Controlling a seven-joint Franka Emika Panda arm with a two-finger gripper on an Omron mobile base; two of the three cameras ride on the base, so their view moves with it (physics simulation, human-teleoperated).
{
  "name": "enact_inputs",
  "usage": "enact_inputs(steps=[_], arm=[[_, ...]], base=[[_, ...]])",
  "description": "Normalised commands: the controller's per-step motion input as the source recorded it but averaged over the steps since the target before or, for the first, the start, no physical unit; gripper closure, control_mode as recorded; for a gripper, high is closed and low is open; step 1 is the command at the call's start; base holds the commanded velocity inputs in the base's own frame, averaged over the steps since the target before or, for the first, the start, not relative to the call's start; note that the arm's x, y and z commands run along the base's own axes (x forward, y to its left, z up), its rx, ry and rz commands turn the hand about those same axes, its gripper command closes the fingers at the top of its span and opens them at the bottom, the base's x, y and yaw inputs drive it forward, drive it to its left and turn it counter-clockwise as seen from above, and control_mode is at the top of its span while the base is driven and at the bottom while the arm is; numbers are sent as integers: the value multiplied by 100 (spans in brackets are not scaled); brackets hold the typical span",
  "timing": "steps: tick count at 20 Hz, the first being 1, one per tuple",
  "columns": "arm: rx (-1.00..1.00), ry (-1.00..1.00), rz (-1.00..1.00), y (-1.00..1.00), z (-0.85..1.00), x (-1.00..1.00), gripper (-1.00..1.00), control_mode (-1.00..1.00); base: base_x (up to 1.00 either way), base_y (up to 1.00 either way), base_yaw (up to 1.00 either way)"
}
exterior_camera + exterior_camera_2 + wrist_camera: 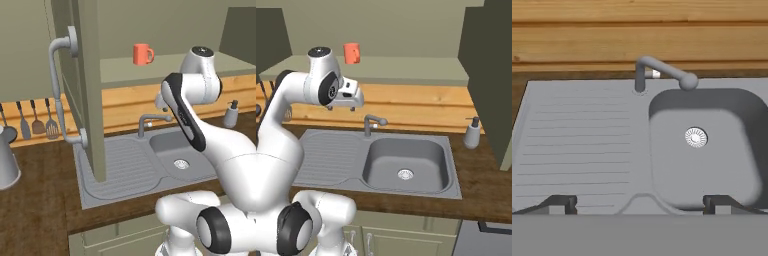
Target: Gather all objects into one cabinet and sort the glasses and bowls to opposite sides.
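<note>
On the open shelf of the olive-green wall cabinet [92,100], a coral-orange mug [142,54] is seen standing upright, its handle turned toward the right in the left base view. The same mug appears in the right base view near the top, just behind the arm's upper joint. The cabinet's tall door is swung out toward the camera, and its long pale-grey tubular handle [56,95] is shown on the door's left face.

Below the shelf, a grey steel sink [577,145] is set into a dark wooden counter [481,185], with a ribbed draining board on the left and a basin on the right. A grey tap [662,70] is mounted at the back edge, its spout angled over the basin. A soap dispenser [472,132] is placed on the counter to the right of the sink. Kitchen utensils [35,121] are hung on the wooden wall panel at the left, and a grey metal pot [7,162] is seen at the left edge of the counter.

The gripper [639,202] is held above the sink, pointed down at it, well apart from the mug. Its two dark fingertips [559,202] are spread wide, and nothing is held between them.
</note>
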Motion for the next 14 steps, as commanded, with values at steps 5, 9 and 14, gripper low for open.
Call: enact_inputs(steps=[5,9,14], arm=[[0,-23,0,0,42,0,-100,-100],[0,-24,0,0,41,0,-100,-100],[0,-37,5,0,20,22,-100,-100]], base=[[0,0,0],[0,0,0],[0,0,0]])
